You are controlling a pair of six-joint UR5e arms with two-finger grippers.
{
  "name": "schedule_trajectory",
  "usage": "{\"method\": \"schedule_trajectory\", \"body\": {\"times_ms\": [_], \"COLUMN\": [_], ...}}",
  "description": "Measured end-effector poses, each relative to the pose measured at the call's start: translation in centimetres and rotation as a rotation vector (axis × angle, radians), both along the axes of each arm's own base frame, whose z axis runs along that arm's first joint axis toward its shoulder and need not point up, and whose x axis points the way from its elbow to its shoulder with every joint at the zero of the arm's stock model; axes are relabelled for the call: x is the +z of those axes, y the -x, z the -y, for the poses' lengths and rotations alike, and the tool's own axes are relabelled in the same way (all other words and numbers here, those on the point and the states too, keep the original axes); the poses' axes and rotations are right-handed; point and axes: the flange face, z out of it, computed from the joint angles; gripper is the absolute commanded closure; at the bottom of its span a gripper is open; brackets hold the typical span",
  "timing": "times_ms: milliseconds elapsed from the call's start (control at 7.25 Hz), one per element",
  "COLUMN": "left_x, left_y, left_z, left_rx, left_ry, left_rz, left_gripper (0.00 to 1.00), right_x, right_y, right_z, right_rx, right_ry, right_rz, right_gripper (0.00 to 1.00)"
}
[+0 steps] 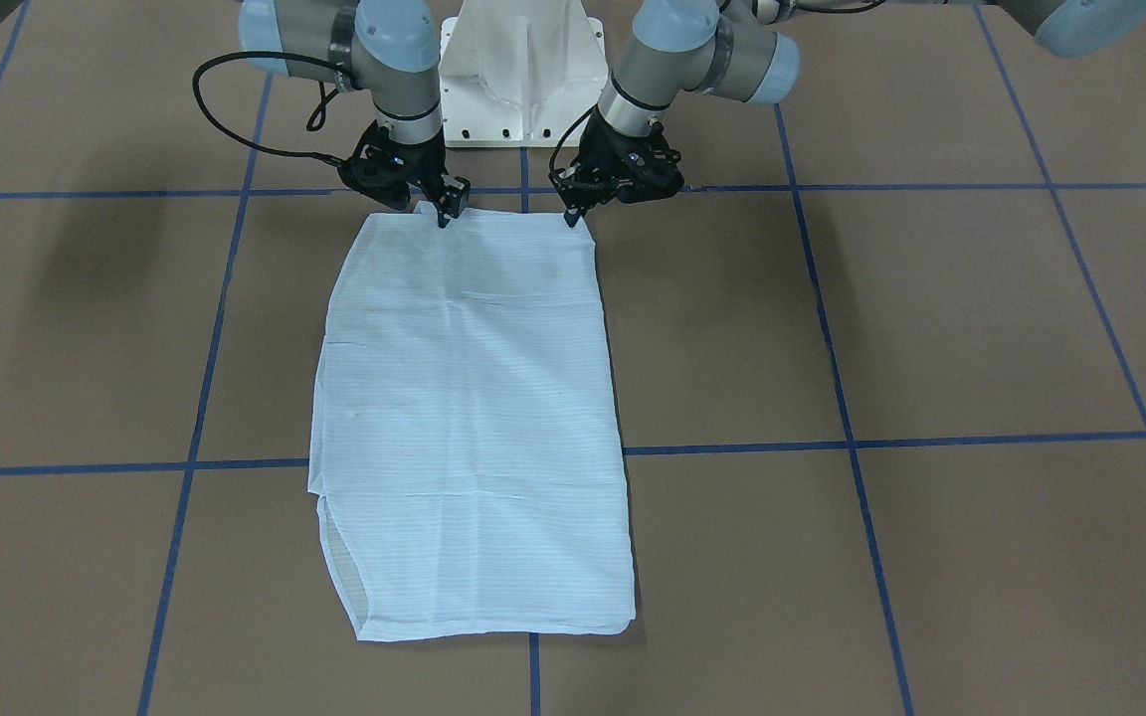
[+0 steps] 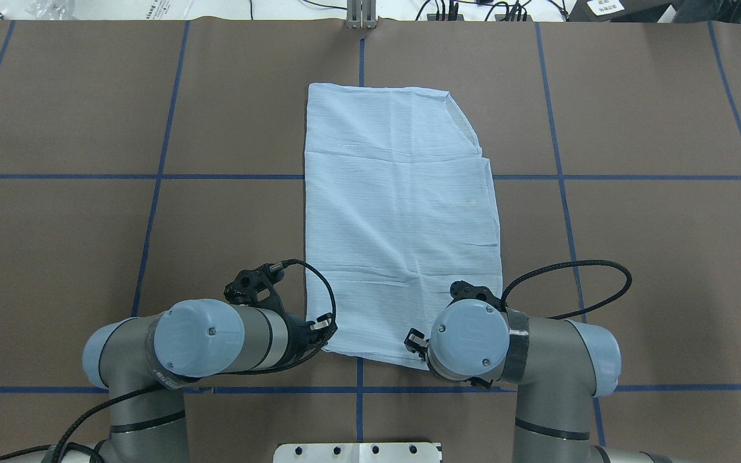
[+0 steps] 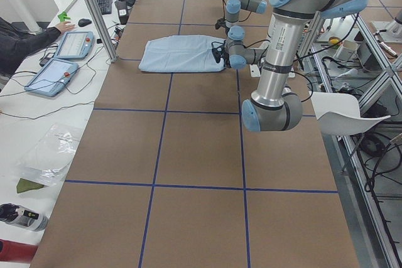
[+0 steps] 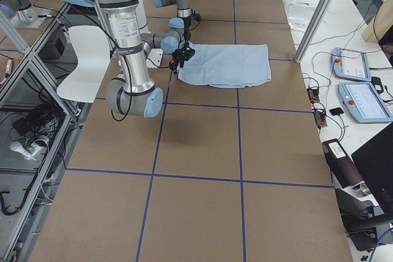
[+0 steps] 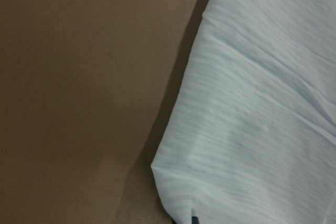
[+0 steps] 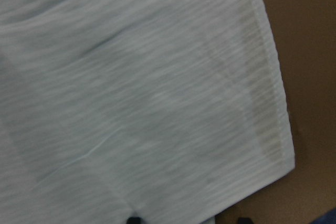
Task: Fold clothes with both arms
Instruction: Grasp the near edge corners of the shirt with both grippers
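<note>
The light blue striped shirt (image 1: 474,418) (image 2: 396,212) lies flat on the brown table, folded into one long rectangle that runs away from the robot. Both grippers are down at its robot-side edge. My left gripper (image 1: 572,215) sits on the left near corner (image 2: 324,331). In the left wrist view a single dark tip (image 5: 194,220) shows against the cloth (image 5: 252,119), and the fingers look shut on it. My right gripper (image 1: 445,213) is on the near edge, well in from the other corner (image 2: 414,339). Its two tips stand apart (image 6: 188,220), astride the shirt's edge (image 6: 147,93).
Blue tape lines (image 2: 357,177) divide the table into large squares. The white pedestal base (image 1: 523,80) stands between the arms. A person's hand (image 3: 63,26) rests near tablets (image 3: 74,43) on a side bench. More tablets (image 4: 353,62) lie beyond the far table edge.
</note>
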Motion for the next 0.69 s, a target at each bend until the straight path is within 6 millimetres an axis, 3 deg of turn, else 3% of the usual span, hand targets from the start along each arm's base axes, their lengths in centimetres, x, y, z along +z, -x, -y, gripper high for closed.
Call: {"method": "schedule_trajectory", "body": {"times_ms": [689], "left_x": [0.15], "left_y": [-0.11], "left_z": [0.02], "left_rx": [0.001], "left_ry": [-0.001], "left_rz": [0.004], "left_gripper": [1.00], "right_x": [-0.33], "right_y": [-0.42], "right_z": [0.42], "right_rx": [0.008], "right_ry": [0.001], "right_rz": [0.003], "right_gripper": [0.87]}}
